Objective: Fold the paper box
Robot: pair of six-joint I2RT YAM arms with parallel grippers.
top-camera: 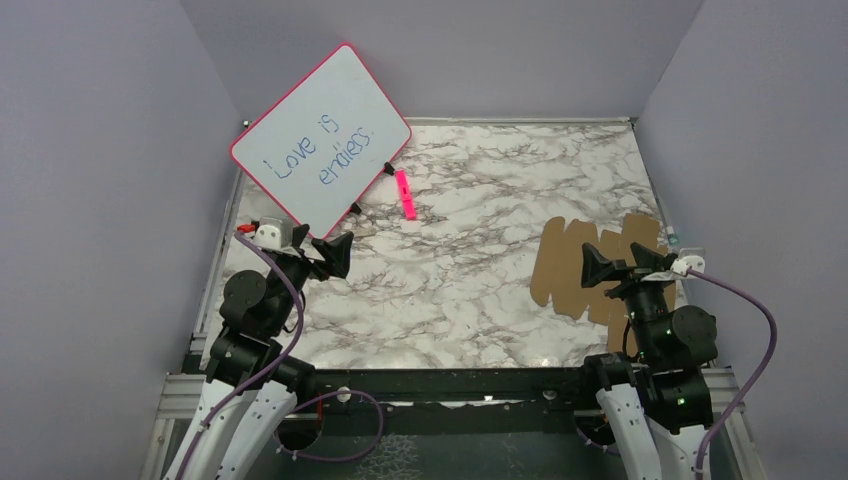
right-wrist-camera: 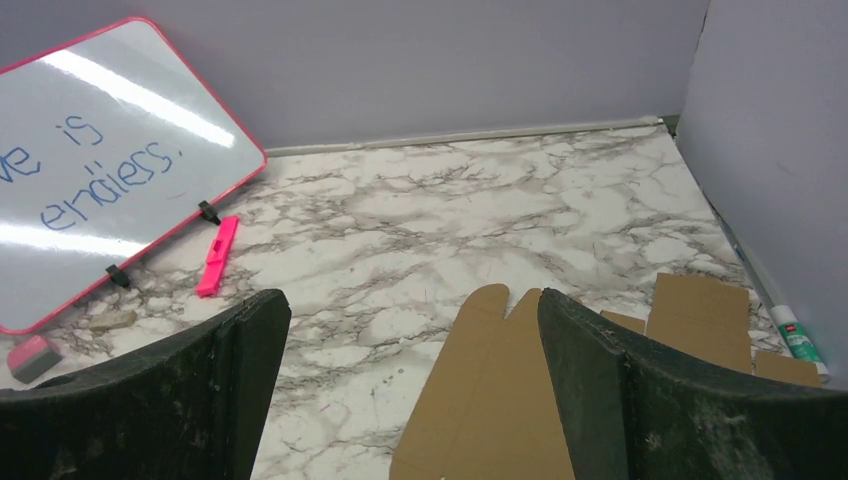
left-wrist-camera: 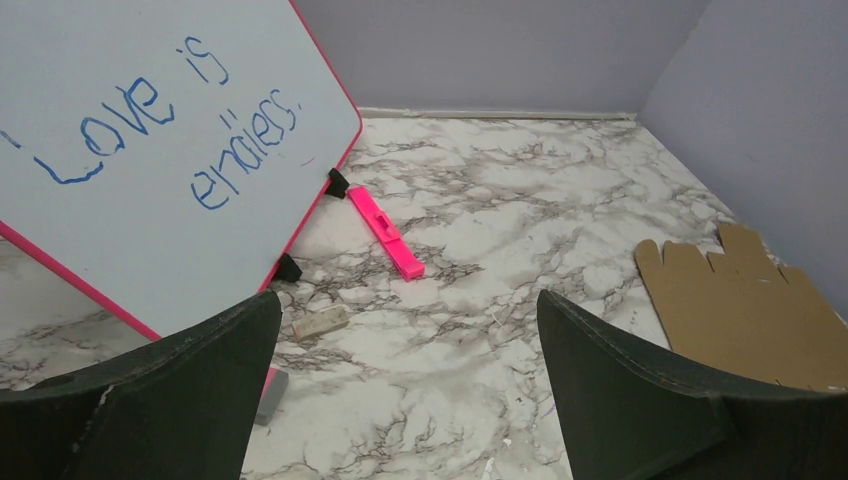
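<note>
The paper box (top-camera: pixel 562 262) is a flat, unfolded brown cardboard sheet with flaps and tabs, lying on the marble table at the right. It also shows at the right edge of the left wrist view (left-wrist-camera: pixel 740 300) and in the right wrist view (right-wrist-camera: pixel 500 390). My right gripper (top-camera: pixel 625 265) hovers over the sheet, open and empty; in its wrist view (right-wrist-camera: pixel 412 300) the right finger (right-wrist-camera: pixel 620 390) overlaps the sheet. My left gripper (top-camera: pixel 325 250) is open and empty at the left, far from the box, over bare table in its wrist view (left-wrist-camera: pixel 408 330).
A pink-framed whiteboard (top-camera: pixel 320 140) reading "Love is endless" stands tilted at the back left. A pink marker (top-camera: pixel 405 195) lies beside it. A small eraser (left-wrist-camera: pixel 268 392) and a beige scrap (left-wrist-camera: pixel 320 322) lie by the left gripper. A white tube (right-wrist-camera: pixel 800 340) lies along the right wall.
</note>
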